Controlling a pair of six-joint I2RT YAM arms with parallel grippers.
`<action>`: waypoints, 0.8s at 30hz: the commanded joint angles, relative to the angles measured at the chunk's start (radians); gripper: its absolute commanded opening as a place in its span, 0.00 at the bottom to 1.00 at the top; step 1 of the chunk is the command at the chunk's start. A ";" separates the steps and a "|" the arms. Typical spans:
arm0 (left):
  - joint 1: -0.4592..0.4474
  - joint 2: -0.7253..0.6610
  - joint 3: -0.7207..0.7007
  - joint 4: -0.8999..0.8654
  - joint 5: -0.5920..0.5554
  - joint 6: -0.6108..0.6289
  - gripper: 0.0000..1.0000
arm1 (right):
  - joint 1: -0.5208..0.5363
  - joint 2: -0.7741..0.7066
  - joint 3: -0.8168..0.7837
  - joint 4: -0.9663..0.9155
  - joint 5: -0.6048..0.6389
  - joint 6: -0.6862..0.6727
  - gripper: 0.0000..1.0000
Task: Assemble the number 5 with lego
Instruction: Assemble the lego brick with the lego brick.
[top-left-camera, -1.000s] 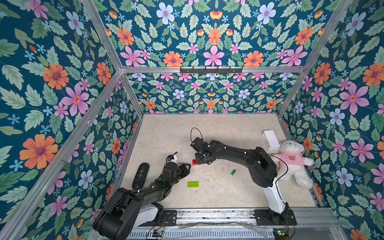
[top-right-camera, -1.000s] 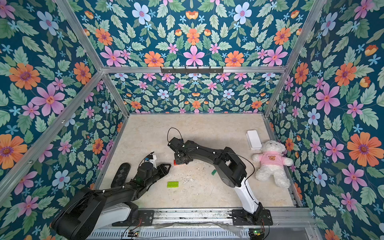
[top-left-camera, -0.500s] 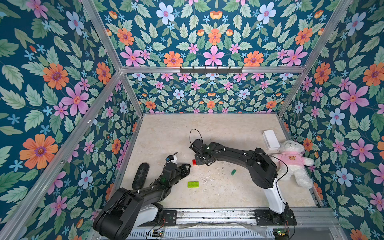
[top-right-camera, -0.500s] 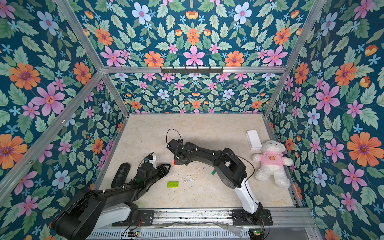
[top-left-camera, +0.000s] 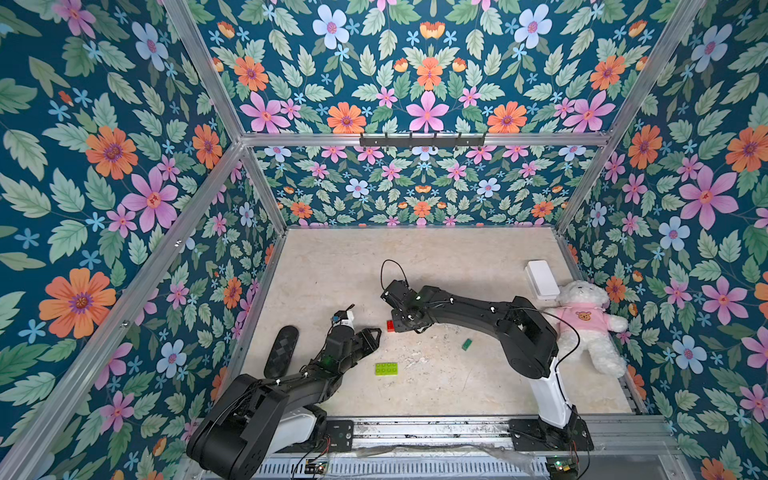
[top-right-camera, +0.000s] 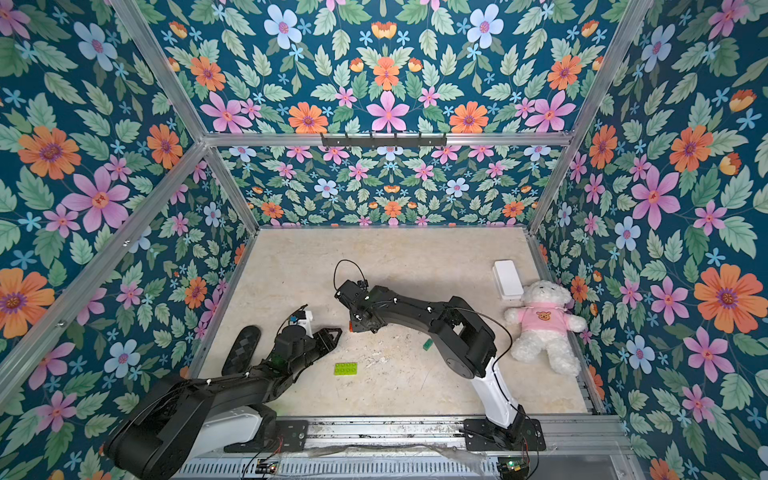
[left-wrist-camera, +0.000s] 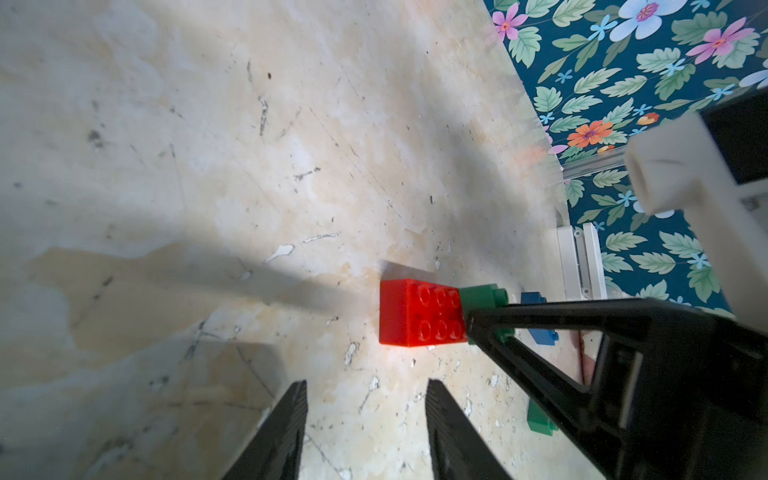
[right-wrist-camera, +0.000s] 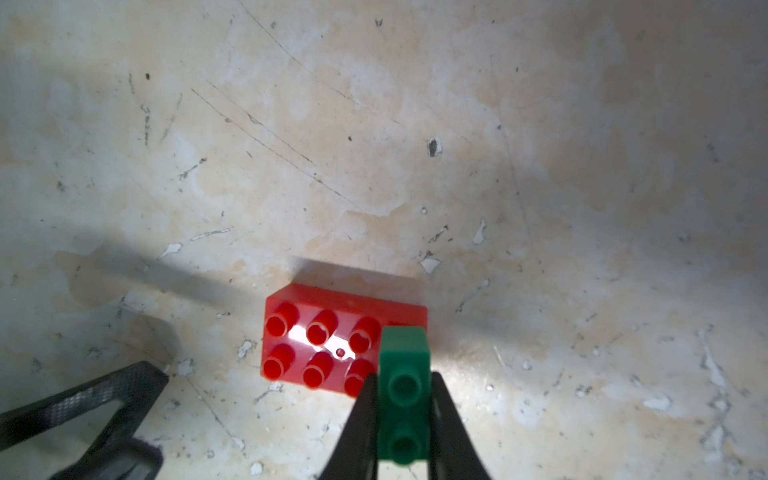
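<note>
A red lego brick (right-wrist-camera: 328, 340) lies studs up on the floor; in both top views only its edge (top-left-camera: 390, 325) shows beside the right wrist. My right gripper (right-wrist-camera: 403, 375) is shut on a small dark-green brick (right-wrist-camera: 405, 390), holding it over one end of the red brick (left-wrist-camera: 415, 316); whether it is seated I cannot tell. My left gripper (left-wrist-camera: 365, 386) stands open and empty just short of the red brick. A lime-green brick (top-left-camera: 386, 368) lies nearer the front. Another dark-green brick (top-left-camera: 467, 344) lies under the right arm. A blue brick (left-wrist-camera: 533, 300) shows behind the right gripper's fingers.
A white box (top-left-camera: 541, 279) and a white teddy bear in a pink shirt (top-left-camera: 590, 324) lie along the right wall. A black oval object (top-left-camera: 281, 351) rests by the left wall. Floral walls close in three sides, and a metal rail (top-left-camera: 415, 428) runs along the front.
The right arm has come down slightly with the dark-green brick over the red brick. The left arm has not moved.
</note>
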 joint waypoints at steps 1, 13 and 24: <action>0.001 0.004 0.000 0.025 -0.006 -0.001 0.50 | 0.002 -0.003 -0.007 -0.046 -0.021 0.009 0.17; 0.002 0.015 -0.005 0.037 -0.004 -0.005 0.50 | 0.016 0.010 -0.016 -0.042 0.015 0.030 0.19; 0.001 0.037 -0.003 0.050 0.002 -0.008 0.49 | 0.020 -0.011 -0.027 -0.020 0.022 0.038 0.27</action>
